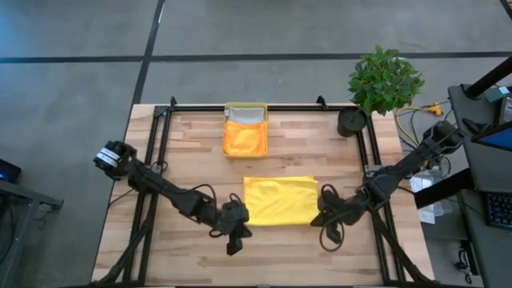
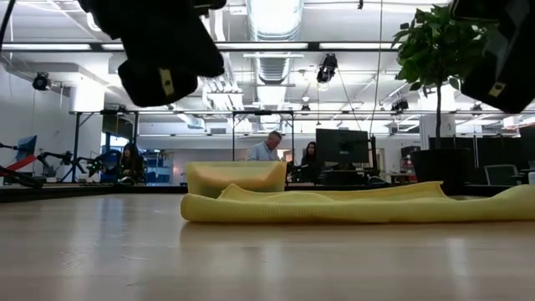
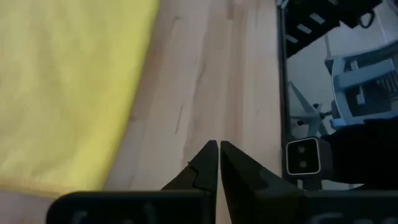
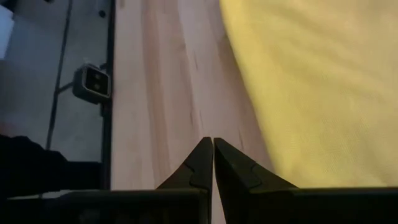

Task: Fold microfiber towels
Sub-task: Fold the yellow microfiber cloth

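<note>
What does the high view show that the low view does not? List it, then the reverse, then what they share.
Only the high view shows both arms whole, the left gripper and right gripper each beside the yellow towel with nothing held, and the orange towel and grey towel in the tray.

Only the low view shows the towel's layered folded edge, and the room behind with people at desks.

Both show the yellow towel lying folded on the table, the tray behind it and the potted plant.

You see a wooden table (image 1: 192,144). A yellow towel (image 1: 280,200) lies flat in its middle. A yellow tray (image 1: 246,108) sits at the far edge.
</note>
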You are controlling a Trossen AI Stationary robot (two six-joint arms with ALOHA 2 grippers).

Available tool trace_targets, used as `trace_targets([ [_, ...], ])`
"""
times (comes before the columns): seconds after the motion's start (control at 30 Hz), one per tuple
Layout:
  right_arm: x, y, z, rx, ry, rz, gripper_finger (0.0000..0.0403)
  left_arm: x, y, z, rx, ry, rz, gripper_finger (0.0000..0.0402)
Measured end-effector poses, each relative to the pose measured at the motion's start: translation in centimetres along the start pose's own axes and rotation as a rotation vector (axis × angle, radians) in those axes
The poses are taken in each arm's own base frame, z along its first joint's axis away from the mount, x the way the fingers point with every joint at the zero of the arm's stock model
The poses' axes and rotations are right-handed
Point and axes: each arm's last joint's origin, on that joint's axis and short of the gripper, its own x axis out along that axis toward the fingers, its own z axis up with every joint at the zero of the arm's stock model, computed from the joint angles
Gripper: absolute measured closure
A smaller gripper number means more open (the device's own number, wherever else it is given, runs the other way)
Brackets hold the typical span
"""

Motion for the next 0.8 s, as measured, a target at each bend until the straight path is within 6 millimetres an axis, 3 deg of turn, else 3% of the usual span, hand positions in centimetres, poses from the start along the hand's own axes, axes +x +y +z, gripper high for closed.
trace_targets([
  [0.17,0.7,0.0,-0.6,-0.007,0.03,-0.02,0.0392,0.0,0.2,0.0,0.068,0.015,0.014,0.0343],
  [0.37,1.1,0.2,-0.6,-0.013,0.012,0.001,0.0392,0.7,0.5,-0.8,0.238,0.061,0.037,0.0214],
  [0.53,1.6,1.2,0.0,-0.131,-0.039,0.104,0.0379,1.5,1.1,-1.7,0.335,0.122,0.086,0.0127],
  [0.63,2.1,1.1,-0.3,-0.17,-0.011,0.099,0.0354,2.0,1.4,-2.0,0.382,0.13,0.112,0.0102],
  [0.8,3.2,0.5,-1.3,-0.222,0.067,0.048,0.0288,3.2,2.3,-2.4,0.421,0.133,0.19,0.0096],
])
